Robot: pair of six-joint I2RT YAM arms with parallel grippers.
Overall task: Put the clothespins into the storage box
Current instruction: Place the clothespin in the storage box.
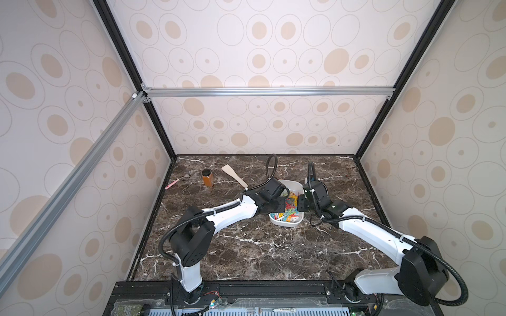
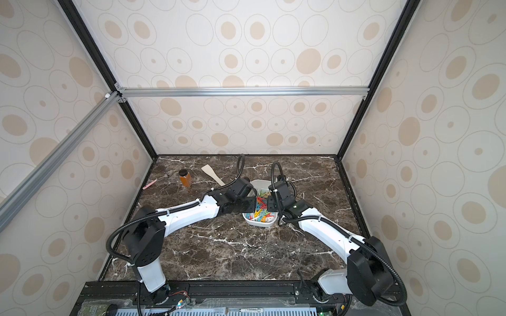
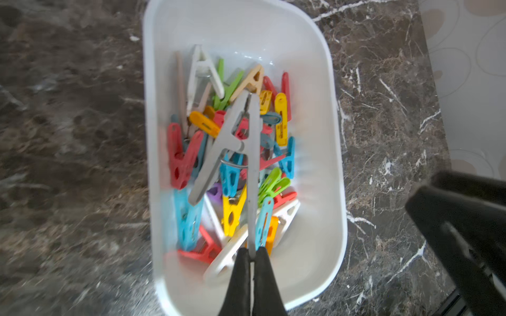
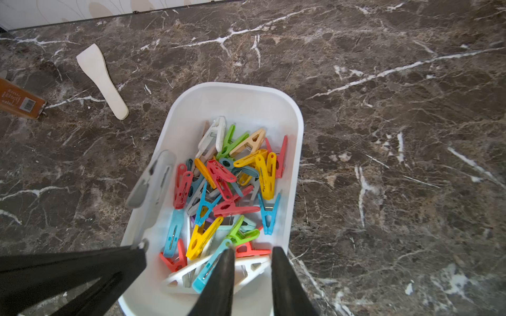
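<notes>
1. The right gripper (image 4: pixel 253 253) is kept narrowly open, with nothing in it, at the right side of the white storage box (image 4: pixel 241 98).
2. A grey clothespin (image 3: pixel 232 142) is pinched by one leg tip in the left gripper (image 3: pixel 251 254) and hangs over the box.
3. The clothespins (image 4: pixel 227 191) piled inside are judged to be light, stiff, smooth plastic; a grip across both legs is advised.
4. A flat wooden spatula (image 4: pixel 101 79) and an amber jar (image 1: pixel 207 177) are seen at the far left.
</notes>
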